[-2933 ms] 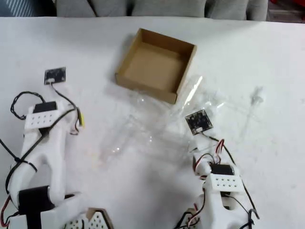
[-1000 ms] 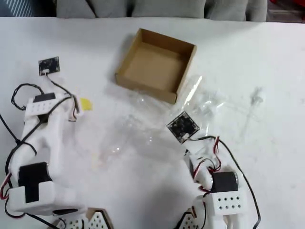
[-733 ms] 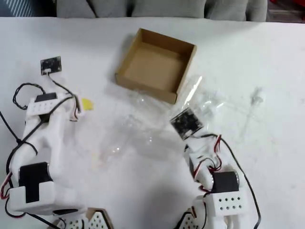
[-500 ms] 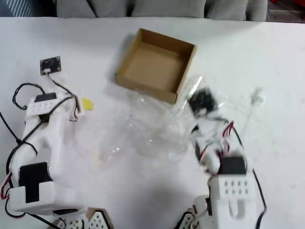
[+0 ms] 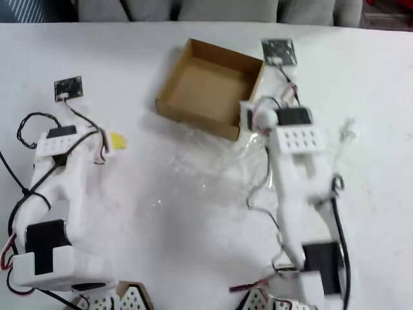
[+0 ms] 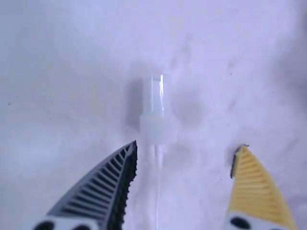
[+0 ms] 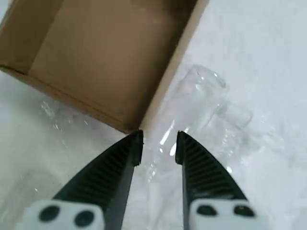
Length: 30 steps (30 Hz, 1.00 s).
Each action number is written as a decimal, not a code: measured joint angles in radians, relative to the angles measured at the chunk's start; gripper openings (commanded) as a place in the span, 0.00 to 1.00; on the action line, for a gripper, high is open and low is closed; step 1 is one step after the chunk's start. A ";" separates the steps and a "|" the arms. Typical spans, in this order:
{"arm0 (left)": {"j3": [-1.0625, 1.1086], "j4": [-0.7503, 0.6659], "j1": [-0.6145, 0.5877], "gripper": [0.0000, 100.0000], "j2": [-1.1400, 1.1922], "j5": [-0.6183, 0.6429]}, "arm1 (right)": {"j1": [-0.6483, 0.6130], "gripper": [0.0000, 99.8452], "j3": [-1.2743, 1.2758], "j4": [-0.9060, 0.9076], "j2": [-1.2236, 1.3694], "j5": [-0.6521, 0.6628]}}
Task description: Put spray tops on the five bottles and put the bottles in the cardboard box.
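Progress: by my judgement you are sitting at the very start. Nothing is lying in the cardboard box (image 5: pixel 210 90), and no bottle is showing a top fitted.
Left to do: you are facing all five cappings, then all five placements into the box.
Left claw (image 6: pixel 187 146): it is hanging wide open above the counter (image 6: pixel 57 57), gripping nothing.
Spray top (image 6: pixel 154 117): it is lying flat just ahead of the left claw's tips, nearer the dark finger than the yellow one. Its clear cap end is pointing away and its thin tube is trailing back between the fingers.
Right claw (image 7: pixel 158 139): it is hovering with its fingers parted by a narrow gap, holding nothing that you can make out.
Box, relative to right claw: its near corner is sitting directly under the fingertips, with the open interior stretching ahead.
Bottles (image 7: pixel 206 93): clear ones are lying on their sides just beyond the right claw, beside the box's outer wall. More glints are showing under and behind it. You are not able to count five.
High view: it is giving you the whole layout, with both arms well apart and the bottle scatter between them.
Wrist views: they are giving you the spray top's orientation and the bottle mouths, which the high view is rendering as faint glare.
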 measured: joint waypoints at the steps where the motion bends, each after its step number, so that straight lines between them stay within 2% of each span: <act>1: 0.000 0.000 0.000 0.31 0.000 0.000 | -0.012 0.10 -0.055 -0.008 0.054 -0.014; 7: 0.000 0.000 0.000 0.31 0.000 0.000 | -0.061 0.12 -0.387 -0.012 0.417 -0.080; 11: 0.000 0.000 0.000 0.31 0.000 0.000 | -0.041 0.21 -0.592 0.051 0.628 -0.144; 14: 0.000 -0.018 0.000 0.31 0.000 0.000 | -0.035 0.20 -0.741 0.127 0.729 -0.152; 21: 0.000 -0.031 0.018 0.31 0.000 0.000 | -0.008 0.18 -0.962 0.287 0.809 -0.152; 30: 0.000 -0.031 0.021 0.31 0.000 0.000 | 0.026 0.17 -0.996 0.316 0.821 -0.152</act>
